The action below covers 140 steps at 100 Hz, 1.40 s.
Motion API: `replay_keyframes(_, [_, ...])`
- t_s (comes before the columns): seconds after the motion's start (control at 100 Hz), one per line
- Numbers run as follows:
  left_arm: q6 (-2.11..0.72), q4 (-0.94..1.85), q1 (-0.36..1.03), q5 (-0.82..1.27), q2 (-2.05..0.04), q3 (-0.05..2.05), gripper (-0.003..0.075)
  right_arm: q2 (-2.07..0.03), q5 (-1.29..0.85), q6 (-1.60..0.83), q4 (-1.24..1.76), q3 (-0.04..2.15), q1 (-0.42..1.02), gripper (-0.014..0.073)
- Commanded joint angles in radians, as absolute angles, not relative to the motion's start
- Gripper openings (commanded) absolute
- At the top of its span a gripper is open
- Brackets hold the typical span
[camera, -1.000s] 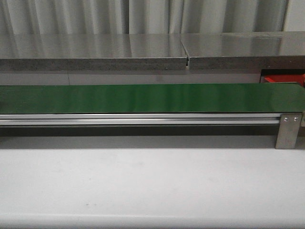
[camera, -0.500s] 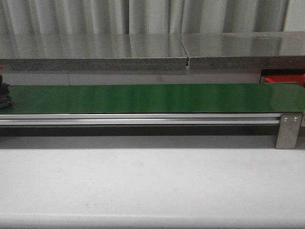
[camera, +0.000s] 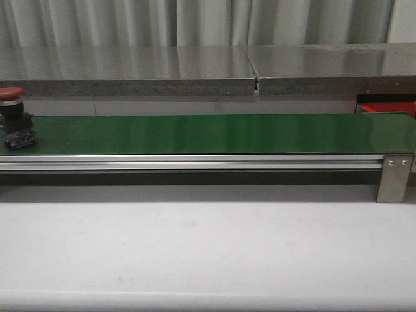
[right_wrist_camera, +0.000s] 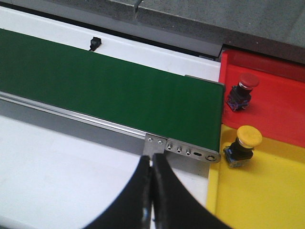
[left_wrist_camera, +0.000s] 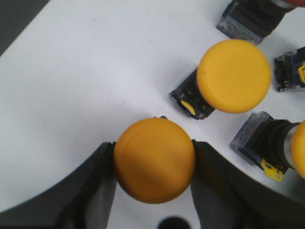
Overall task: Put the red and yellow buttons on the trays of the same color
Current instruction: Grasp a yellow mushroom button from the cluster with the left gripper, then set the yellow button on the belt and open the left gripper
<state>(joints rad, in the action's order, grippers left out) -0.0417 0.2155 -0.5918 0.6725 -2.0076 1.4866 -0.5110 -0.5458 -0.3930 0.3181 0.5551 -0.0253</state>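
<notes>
A red button [camera: 13,118] on a dark base stands on the green belt [camera: 208,133] at its far left. In the left wrist view my left gripper [left_wrist_camera: 155,164] is shut on the cap of a yellow button [left_wrist_camera: 155,160] over a white surface. Another yellow button [left_wrist_camera: 228,77] lies nearby, with more button bodies [left_wrist_camera: 267,140] beside it. My right gripper [right_wrist_camera: 152,164] is shut and empty, hovering above the white table near the belt's end. Past that end, a red button [right_wrist_camera: 242,89] sits in the red tray [right_wrist_camera: 281,109] and a yellow button [right_wrist_camera: 243,143] in the yellow tray [right_wrist_camera: 267,195].
A metal bracket [camera: 392,177] caps the belt's right end. A grey stone ledge [camera: 130,71] runs behind the belt. White table [camera: 208,253] stretches in front. A small black sensor [right_wrist_camera: 94,44] sits behind the belt. Neither arm shows in the front view.
A red button has come into view at the belt's left end and moved rightward along the belt over the last second.
</notes>
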Motion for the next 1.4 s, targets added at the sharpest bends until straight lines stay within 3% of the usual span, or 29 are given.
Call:
replay_keyframes(0.0, [-0.040,0.229,-0.594,0.641,-1.913,1.516,0.0277,-0.512,-0.470,-0.396,0.330,0.581,-0.026,-0.0074])
replay_keyframes(0.61, [-0.083,0.239,-0.575,0.693,-1.717,1.505,0.0276,-0.512,-0.470,-0.396,0.330,0.581,-0.026,-0.0074])
replay_keyframes(1.39, [-0.091,0.241,-0.330,0.727,-1.702,1.494,0.0277,-0.512,-0.470,-0.396,0.330,0.581,-0.026,-0.0074])
